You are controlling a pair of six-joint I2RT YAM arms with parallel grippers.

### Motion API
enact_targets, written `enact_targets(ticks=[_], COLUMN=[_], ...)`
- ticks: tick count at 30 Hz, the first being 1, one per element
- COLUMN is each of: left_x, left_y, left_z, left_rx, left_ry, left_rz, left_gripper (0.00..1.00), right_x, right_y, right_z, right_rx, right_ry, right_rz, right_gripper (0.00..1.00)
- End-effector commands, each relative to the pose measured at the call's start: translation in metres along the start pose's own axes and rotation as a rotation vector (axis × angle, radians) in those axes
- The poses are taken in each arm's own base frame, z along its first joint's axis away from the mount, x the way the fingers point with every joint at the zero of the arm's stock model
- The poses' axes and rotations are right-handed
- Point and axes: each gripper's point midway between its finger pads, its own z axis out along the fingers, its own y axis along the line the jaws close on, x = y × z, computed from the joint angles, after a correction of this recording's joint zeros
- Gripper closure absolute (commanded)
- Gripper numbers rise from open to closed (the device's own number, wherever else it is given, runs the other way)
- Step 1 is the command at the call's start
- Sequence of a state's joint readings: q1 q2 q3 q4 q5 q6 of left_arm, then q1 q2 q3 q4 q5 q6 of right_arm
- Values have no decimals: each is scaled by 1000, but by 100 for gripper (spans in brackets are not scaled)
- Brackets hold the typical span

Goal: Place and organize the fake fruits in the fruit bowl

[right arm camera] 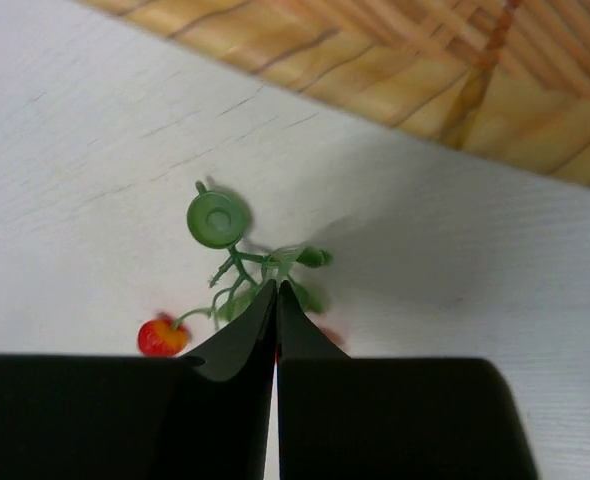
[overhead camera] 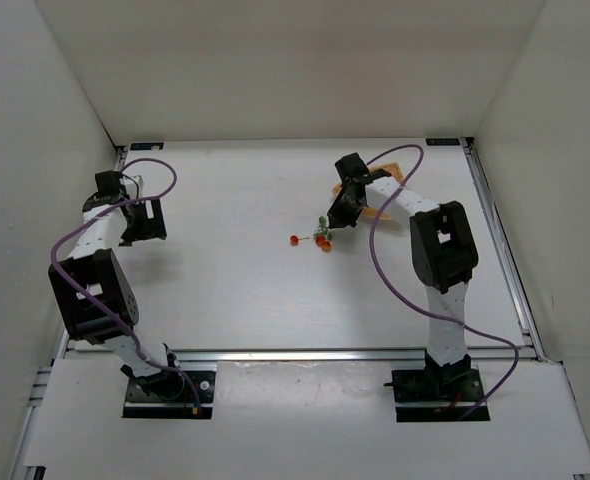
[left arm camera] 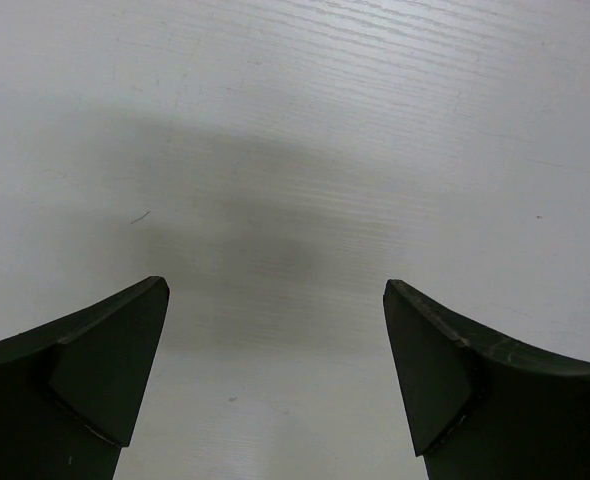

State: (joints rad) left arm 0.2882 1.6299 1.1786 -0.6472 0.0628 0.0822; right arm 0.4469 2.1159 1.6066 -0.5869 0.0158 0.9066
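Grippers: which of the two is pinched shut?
The right gripper: its jaws meet, tips at the green berry stem. The left gripper has its jaws wide apart over the table.

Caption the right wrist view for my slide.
Right end effector shut on the green leafy stem of tiny red-orange fake berries, near the woven tan bowl.

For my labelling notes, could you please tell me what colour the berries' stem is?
The stem is green, clearest in the right wrist view.
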Motion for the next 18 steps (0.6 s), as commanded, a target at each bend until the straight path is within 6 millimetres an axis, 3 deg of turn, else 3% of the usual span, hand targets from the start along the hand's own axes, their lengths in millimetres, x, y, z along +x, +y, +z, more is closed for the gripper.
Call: enact_targets(ticks=[1,7,9,12,16,17,18], left_x=[-3,-1,-5,-13,-20,-27,-27], left_y=[-5,-6,-14,-33,-85,-114,-128], left_z=[-6,-7,-8,-11,-11,-12,-13], left_rx=[25,35,46,62,45,60,78], left_ry=[-21,-13,-21,-35,-12,-27,-18], left_rz=[11,19,51,135,375,458,503], left_gripper=[0,0,0,0,0,0,0], right_x=[-12,-24,-28,-51,-103,-113,-118], right_y=[34,53,55,55,30,26,18], right_z=[-55,-100,-112,-128,-142,-142,-136], right_rx=[-105,-202,-217,-240,-229,-225,-208], right_ry=[-99,-177,-202,-262,-335,-346,-343], right_rz=[-66,-79,-78,-48,57,72,87], right_gripper=[100,100,100,100,100,100,100])
